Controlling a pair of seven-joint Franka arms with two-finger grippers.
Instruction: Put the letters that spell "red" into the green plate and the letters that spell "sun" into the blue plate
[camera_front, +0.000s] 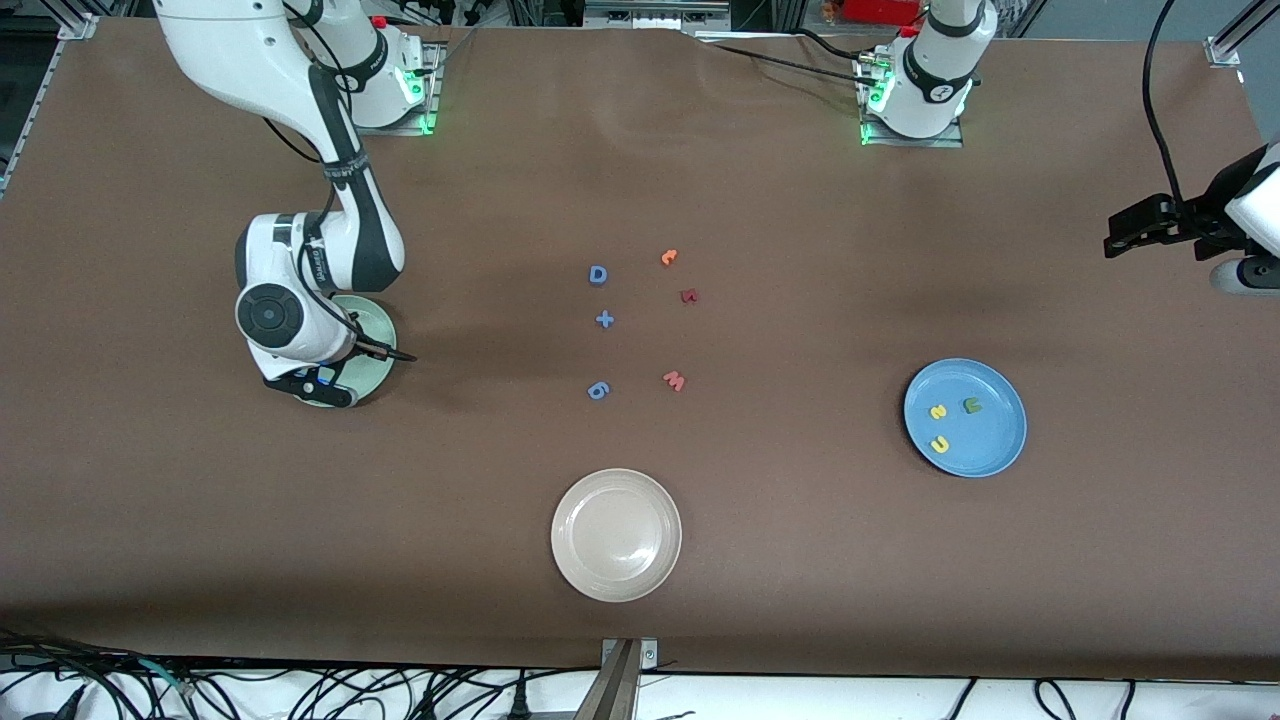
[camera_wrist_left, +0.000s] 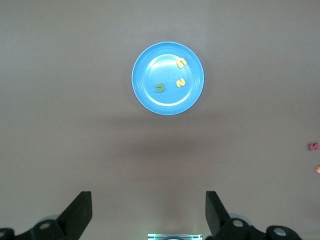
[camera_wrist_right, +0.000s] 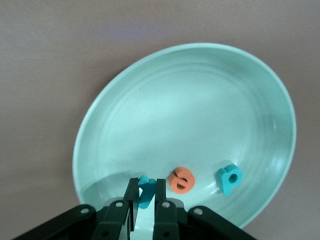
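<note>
My right gripper (camera_wrist_right: 145, 184) is down inside the pale green plate (camera_wrist_right: 200, 100) and shut on the teal "r" (camera_wrist_right: 146, 192). The orange "e" (camera_wrist_right: 181, 180) and the teal "d" (camera_wrist_right: 229, 178) lie on the plate floor beside it. In the front view the right gripper (camera_front: 320, 385) covers much of the green plate (camera_front: 378, 340). The blue plate (camera_front: 992, 440) holds the yellow "s" (camera_front: 937, 411), the dark green "u" (camera_front: 972, 405) and the yellow "n" (camera_front: 940, 444). My left gripper (camera_wrist_left: 149, 210) hangs open and empty, high over the table's left-arm end (camera_front: 1125, 235), and waits.
A beige-white plate (camera_front: 616, 535) stands near the front camera. In mid-table lie a blue "D" (camera_front: 598, 275), a blue plus (camera_front: 604, 320), a blue "6" (camera_front: 598, 390), an orange letter (camera_front: 669, 257), a dark red letter (camera_front: 688, 296) and a red "w" (camera_front: 674, 380).
</note>
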